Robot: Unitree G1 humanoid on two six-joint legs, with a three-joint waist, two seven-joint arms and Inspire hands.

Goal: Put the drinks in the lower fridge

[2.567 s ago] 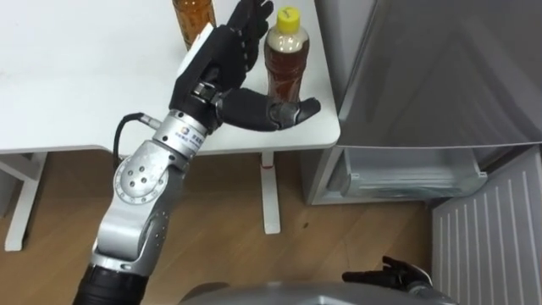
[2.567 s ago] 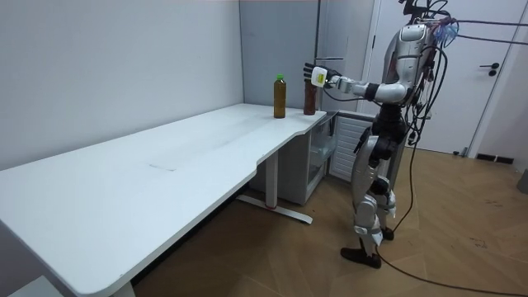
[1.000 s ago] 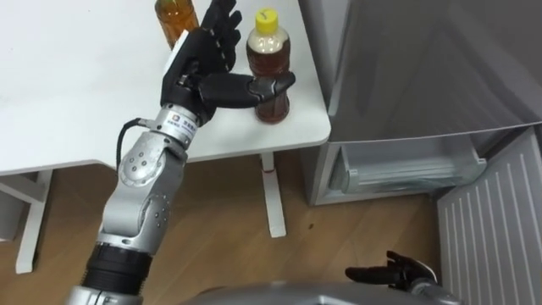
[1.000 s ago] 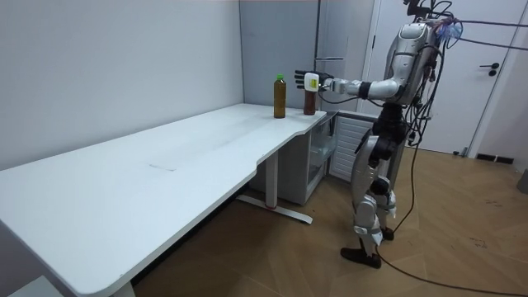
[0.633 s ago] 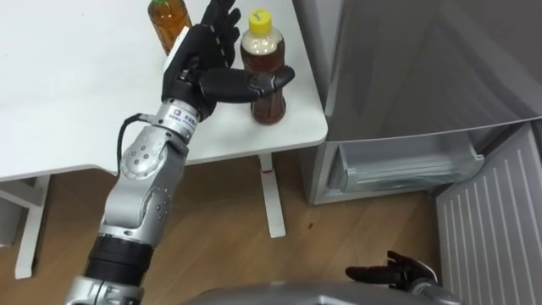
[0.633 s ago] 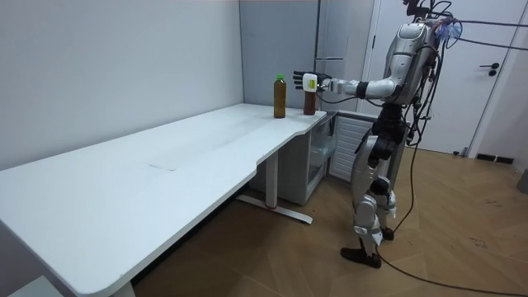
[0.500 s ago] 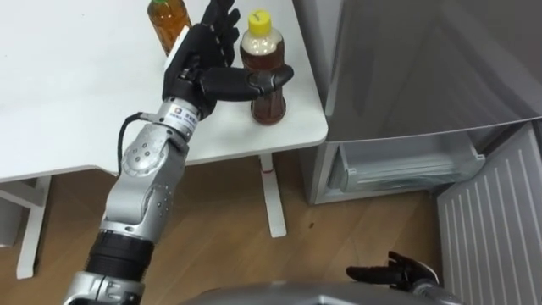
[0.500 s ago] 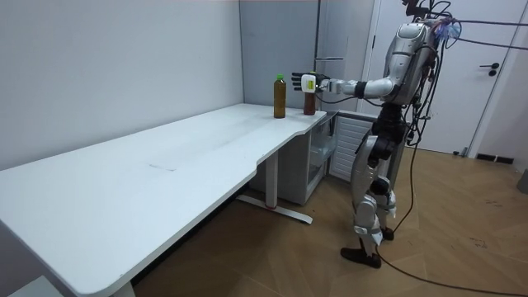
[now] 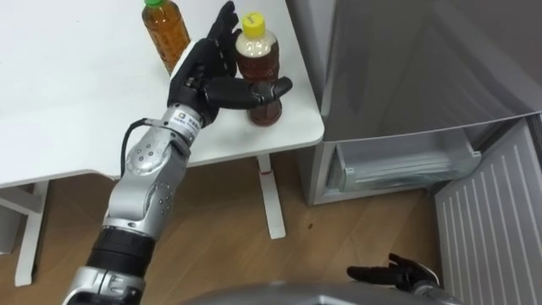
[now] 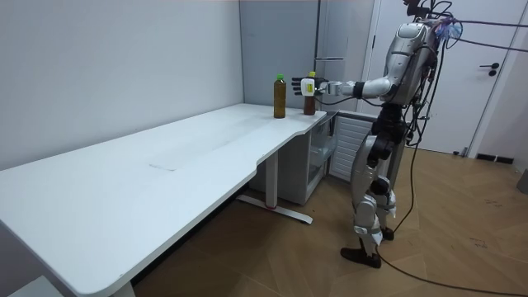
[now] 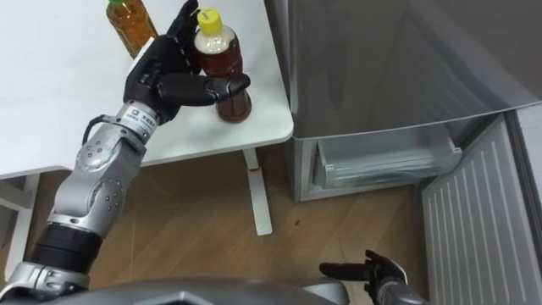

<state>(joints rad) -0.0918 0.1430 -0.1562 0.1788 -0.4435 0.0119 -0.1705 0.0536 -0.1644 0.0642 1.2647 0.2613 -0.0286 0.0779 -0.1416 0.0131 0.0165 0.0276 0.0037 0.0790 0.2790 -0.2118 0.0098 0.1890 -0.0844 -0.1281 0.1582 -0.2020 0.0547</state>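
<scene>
A brown drink bottle with a yellow cap (image 9: 257,58) stands near the white table's (image 9: 68,102) right corner. My left hand (image 9: 201,74) is against its left side. The fingers stretch straight up behind the bottle and the thumb lies across its front. A second brown bottle with a green cap (image 9: 166,32) stands further back on the table, left of the hand. My right hand (image 9: 396,275) hangs low at the bottom of the eye view, its fingers relaxed and holding nothing. In the room view I stand at the table's end with my left arm stretched out to the bottles (image 10: 309,97).
Right of the table stands the grey fridge (image 9: 423,59). Its lower compartment (image 9: 406,165) is open and its door (image 9: 495,224) swings out at the lower right. Wooden floor lies below, with the table's white leg (image 9: 268,199) between.
My left hand has moved down and a little sideways by the yellow-capped bottle, and its thumb has stayed across the bottle's front. The eye views have shifted. The right hand has stayed low.
</scene>
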